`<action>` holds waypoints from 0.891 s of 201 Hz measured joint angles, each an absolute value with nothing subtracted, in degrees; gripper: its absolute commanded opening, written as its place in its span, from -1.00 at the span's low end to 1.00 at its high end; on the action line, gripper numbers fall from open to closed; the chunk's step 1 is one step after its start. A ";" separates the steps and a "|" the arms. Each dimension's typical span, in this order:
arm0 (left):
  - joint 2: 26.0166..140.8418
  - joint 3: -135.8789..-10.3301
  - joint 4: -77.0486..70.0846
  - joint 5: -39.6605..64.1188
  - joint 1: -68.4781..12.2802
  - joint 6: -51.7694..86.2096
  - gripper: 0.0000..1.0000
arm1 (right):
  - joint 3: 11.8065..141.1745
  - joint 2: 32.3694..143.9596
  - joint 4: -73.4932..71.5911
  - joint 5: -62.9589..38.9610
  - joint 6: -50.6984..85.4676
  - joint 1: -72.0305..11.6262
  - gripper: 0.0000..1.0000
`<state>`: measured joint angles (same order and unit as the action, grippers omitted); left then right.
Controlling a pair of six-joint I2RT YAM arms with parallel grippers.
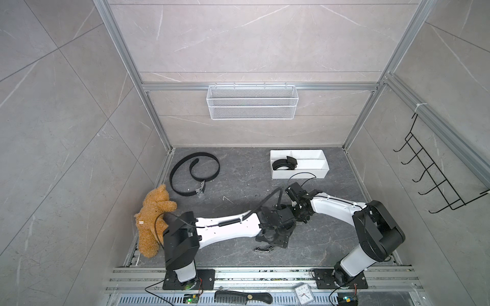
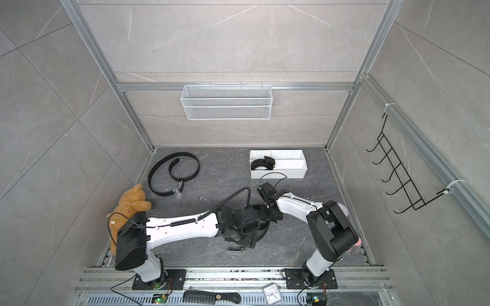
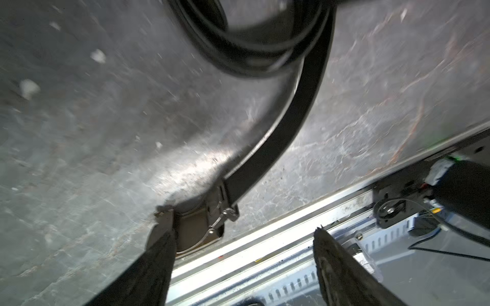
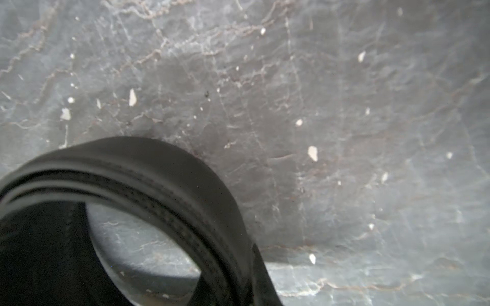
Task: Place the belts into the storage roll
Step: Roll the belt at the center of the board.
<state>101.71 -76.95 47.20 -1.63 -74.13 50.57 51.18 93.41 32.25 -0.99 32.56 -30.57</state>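
My left gripper (image 3: 242,222) gapes beside the buckle (image 3: 209,220); my right gripper (image 1: 301,212) pinches the coiled belt (image 4: 159,180); only top views show the storage roll (image 1: 299,174).

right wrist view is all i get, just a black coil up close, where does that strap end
observer: In the left wrist view the strap leaves the coil and ends in a metal buckle lying on the floor.
operator: left tool got it
observer: No, the left tool is open, with the buckle just beside one finger.
operator: anything in the tray yet
observer: In both top views one coiled belt sits in a compartment of the storage roll.
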 measured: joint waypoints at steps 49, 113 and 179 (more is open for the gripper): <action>109.78 -79.53 52.56 -8.40 -76.95 47.68 0.98 | 49.89 92.14 32.16 -0.84 33.04 -30.57 -1.00; 112.73 -78.06 56.27 -16.03 -72.31 47.31 0.99 | 48.80 91.24 32.12 -1.54 33.01 -30.68 -1.00; 116.55 -84.05 54.00 -20.47 -57.93 39.03 0.98 | 45.87 88.60 30.59 -2.55 35.33 -35.42 -1.00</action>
<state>116.55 -84.05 54.00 -20.47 -57.93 39.03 45.87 88.60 30.59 -2.55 35.33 -35.42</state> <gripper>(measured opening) 0.992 0.160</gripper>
